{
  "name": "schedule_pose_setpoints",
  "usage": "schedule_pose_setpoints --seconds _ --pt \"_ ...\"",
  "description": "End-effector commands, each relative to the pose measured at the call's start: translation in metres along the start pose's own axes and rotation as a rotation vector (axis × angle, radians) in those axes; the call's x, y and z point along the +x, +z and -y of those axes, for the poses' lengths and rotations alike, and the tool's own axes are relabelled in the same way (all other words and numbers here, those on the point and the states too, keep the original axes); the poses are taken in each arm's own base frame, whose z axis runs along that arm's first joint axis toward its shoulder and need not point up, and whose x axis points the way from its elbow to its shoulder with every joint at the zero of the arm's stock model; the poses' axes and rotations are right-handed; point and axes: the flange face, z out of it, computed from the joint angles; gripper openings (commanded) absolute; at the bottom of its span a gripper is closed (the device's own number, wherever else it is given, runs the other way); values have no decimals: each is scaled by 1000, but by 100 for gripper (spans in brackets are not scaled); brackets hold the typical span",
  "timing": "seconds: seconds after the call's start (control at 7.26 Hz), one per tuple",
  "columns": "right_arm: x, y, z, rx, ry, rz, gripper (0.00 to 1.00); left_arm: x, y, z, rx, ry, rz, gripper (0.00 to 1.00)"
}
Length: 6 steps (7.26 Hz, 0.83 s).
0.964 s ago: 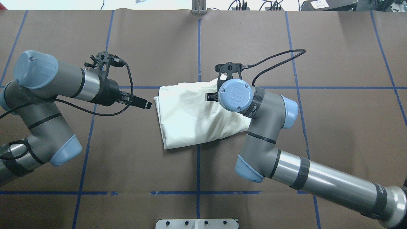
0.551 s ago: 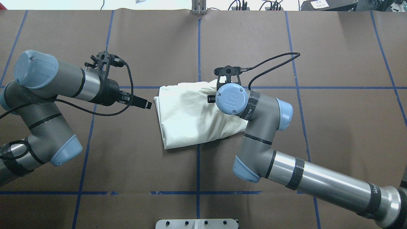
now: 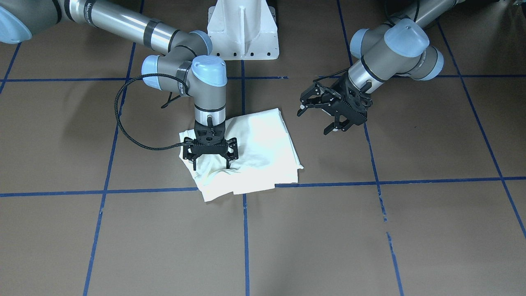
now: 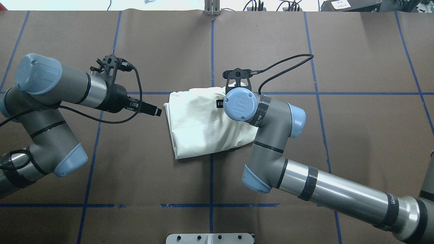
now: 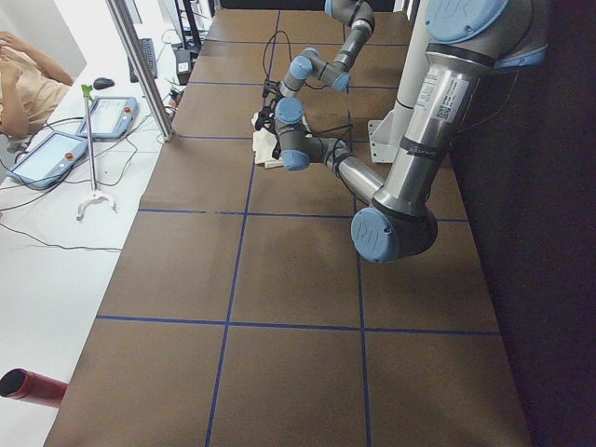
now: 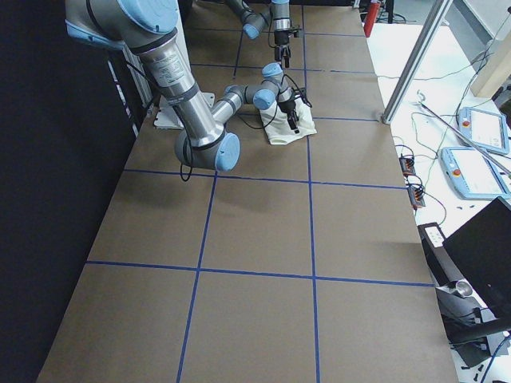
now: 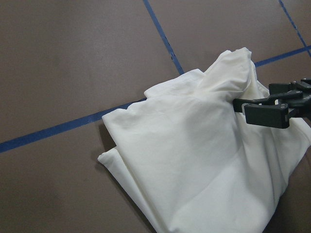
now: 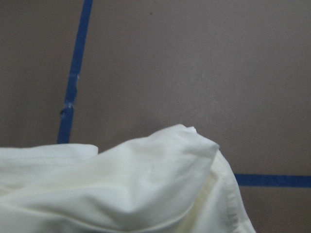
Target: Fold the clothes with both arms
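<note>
The clothes are one cream-white shirt (image 3: 263, 148) lying folded in a rumpled bundle near the table's middle, plain side up (image 4: 193, 125); no print shows. My right gripper (image 3: 210, 164) points down at a slant onto the shirt's far-right part, open, its fingers pressed into the fabric astride a raised fold. From overhead its wrist cap hides part of it. One of its fingers (image 7: 265, 112) shows in the left wrist view against the shirt (image 7: 194, 160). My left gripper (image 3: 317, 119) hangs open and empty just off the shirt's left edge (image 4: 156, 112). The right wrist view shows a shirt corner (image 8: 146, 184).
Brown paper with blue tape lines (image 4: 212, 51) covers the table. The white pedestal base (image 3: 242, 28) stands at the robot's side. Beyond the far edge are a metal post (image 5: 140, 65), control tablets (image 5: 56, 154) and a seated person's sleeve (image 5: 19, 84).
My right arm has lowered a little onto the shirt, and the shirt looks much the same. The left arm has not moved.
</note>
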Motion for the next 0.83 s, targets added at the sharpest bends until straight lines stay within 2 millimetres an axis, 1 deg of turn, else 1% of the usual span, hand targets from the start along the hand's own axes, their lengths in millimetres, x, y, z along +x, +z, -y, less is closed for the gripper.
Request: schedule_pose_setpoints --seconds 0.0,0.14,0.28,0.41,0.69 --pt "5 -13 38 22 -6 15 100 0 0 0 0 0 -1 100" --pt "12 -12 49 32 -16 7 100 1 0 1 1 0 -2 100" --pt "14 -7 49 31 -11 -4 100 1 0 1 1 0 -2 100" --pt "16 2 45 22 -8 -19 100 1 0 1 1 0 -2 100" --pt "14 12 25 -1 -25 -27 100 1 -1 0 1 0 -2 100"
